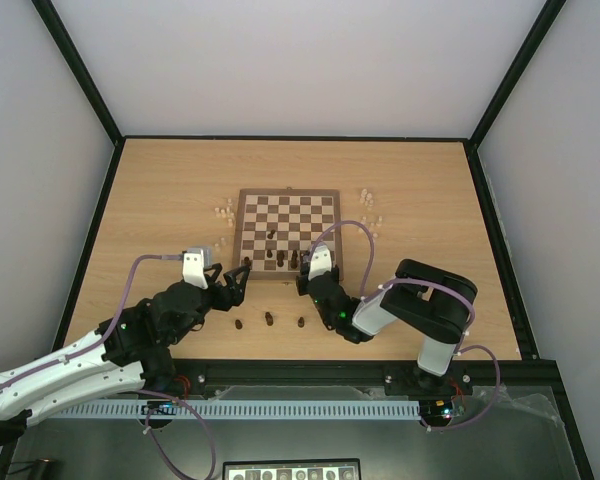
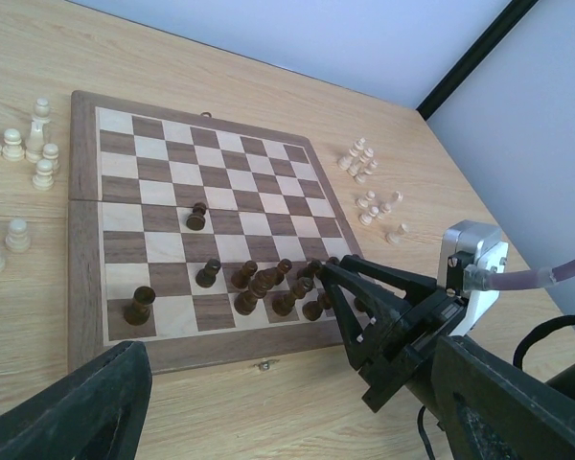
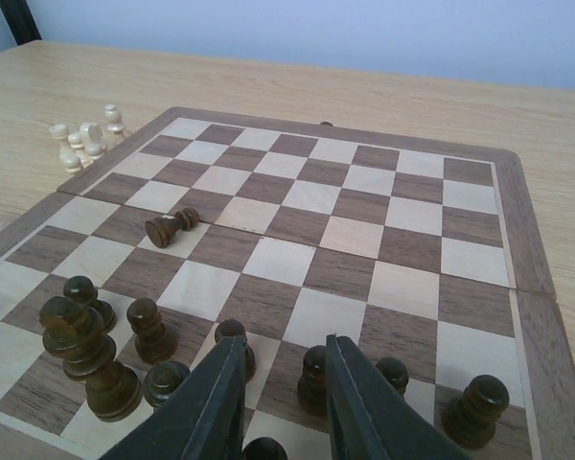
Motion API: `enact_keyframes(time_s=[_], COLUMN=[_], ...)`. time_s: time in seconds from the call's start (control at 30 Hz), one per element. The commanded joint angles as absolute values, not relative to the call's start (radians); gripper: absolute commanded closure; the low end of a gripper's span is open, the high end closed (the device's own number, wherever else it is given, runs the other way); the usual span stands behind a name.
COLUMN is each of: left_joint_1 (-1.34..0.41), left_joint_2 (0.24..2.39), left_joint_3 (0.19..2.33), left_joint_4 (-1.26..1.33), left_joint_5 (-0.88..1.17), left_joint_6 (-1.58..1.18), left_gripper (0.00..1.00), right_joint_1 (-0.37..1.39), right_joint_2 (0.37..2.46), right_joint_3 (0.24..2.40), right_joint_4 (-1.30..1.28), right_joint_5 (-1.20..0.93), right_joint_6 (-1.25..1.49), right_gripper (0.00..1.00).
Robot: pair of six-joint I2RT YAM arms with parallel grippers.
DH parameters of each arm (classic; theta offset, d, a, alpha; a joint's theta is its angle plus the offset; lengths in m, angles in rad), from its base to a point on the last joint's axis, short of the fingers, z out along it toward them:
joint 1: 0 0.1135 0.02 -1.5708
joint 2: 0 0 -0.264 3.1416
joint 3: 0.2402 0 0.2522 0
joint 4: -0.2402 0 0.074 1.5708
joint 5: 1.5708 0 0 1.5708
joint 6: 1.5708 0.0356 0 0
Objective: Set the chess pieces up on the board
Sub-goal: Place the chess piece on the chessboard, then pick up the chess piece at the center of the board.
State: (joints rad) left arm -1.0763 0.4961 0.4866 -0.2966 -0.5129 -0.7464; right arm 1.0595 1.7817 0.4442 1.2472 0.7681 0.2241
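Note:
The board (image 1: pixel 242 235) lies mid-table. Several dark chess pieces (image 3: pixel 86 355) stand crowded on its near rows, and one dark piece (image 3: pixel 172 227) lies toppled further in. My right gripper (image 3: pixel 283 345) hovers low over the near right squares, jaws open a little. A dark pawn (image 3: pixel 313 376) stands just beyond its fingertips and another pawn head (image 3: pixel 265 448) shows low between the fingers. My left gripper (image 1: pixel 238 278) is wide open and empty at the board's near left corner. Cream pieces (image 1: pixel 223 213) and more of them (image 1: pixel 370 215) sit off the board on both sides.
Three dark pieces (image 1: pixel 268 318) stand on the tabletop in front of the board, between the two arms. In the left wrist view the right gripper (image 2: pixel 326 270) reaches over the board's near edge (image 2: pixel 220 350). Black frame rails (image 1: pixel 100 230) border the table.

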Motion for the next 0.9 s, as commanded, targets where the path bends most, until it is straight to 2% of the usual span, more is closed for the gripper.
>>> enact_keyframes(time_s=[0.0, 0.07, 0.3, 0.4, 0.5, 0.67, 0.87], left_joint_1=[-1.07, -1.07, -1.068, -1.067, -1.067, -1.066, -1.063], left_joint_2=[0.494, 0.494, 0.498, 0.499, 0.496, 0.497, 0.519], left_joint_3=[0.483, 0.483, 0.499, 0.513, 0.529, 0.555, 0.604], left_joint_4=[-0.264, -0.264, -0.285, -0.301, -0.325, -0.367, -0.45], left_joint_5=[-0.514, -0.514, -0.514, -0.517, -0.52, -0.522, -0.556], left_joint_6=[-0.733, -0.733, -0.732, -0.734, -0.738, -0.74, -0.753], left_gripper=[0.17, 0.17, 0.14, 0.1, 0.01, 0.01, 0.01], right_joint_1=[1.055, 1.055, 1.055, 1.055, 1.055, 1.056, 1.067], right_joint_2=[1.756, 1.742, 1.554, 1.454, 1.361, 1.197, 1.106], right_joint_3=[0.437, 0.436, 0.445, 0.511, 0.572, 0.647, 0.758], right_joint_4=[1.258, 1.251, 1.073, 0.875, 0.647, 0.276, -0.129], right_joint_5=[0.795, 0.789, 0.747, 0.718, 0.657, 0.496, 0.198], right_joint_6=[0.229, 0.228, 0.235, 0.258, 0.313, 0.443, 0.543], right_gripper=[0.75, 0.74, 0.59, 0.52, 0.45, 0.3, 0.27])
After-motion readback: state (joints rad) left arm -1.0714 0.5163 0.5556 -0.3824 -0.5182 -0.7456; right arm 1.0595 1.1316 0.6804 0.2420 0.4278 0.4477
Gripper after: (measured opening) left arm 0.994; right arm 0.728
